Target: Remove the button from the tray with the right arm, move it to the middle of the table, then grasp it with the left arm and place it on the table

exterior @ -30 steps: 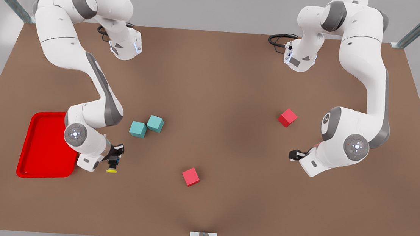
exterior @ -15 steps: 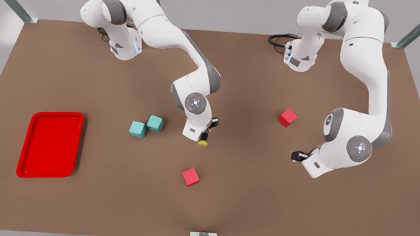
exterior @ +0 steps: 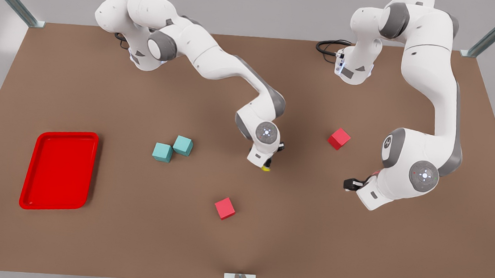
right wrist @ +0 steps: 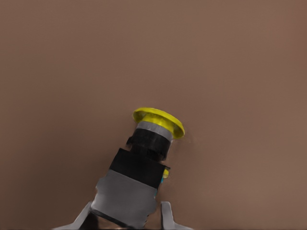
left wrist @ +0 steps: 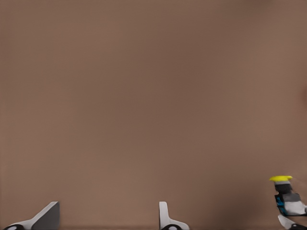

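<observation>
The button (exterior: 265,167), a black body with a yellow cap, hangs cap-down just above the middle of the table (exterior: 77,88). My right gripper (exterior: 268,162) is shut on it. In the right wrist view the button (right wrist: 146,160) sticks out from between the gripper's fingers (right wrist: 167,214). The red tray (exterior: 59,169) lies at the front view's left with nothing in it. My left gripper (exterior: 350,184) waits open at the front view's right, well apart from the button. In its wrist view the button (left wrist: 284,189) shows far off, beyond the spread fingers (left wrist: 165,216).
Two teal cubes (exterior: 162,152) (exterior: 183,145) touch each other between the tray and the button. One red cube (exterior: 225,208) lies nearer the front edge, and another red cube (exterior: 339,138) lies between the two grippers, farther back.
The right arm has carried the button from beside the tray to the table's middle, toward the front view's right. The left arm has barely shifted.
</observation>
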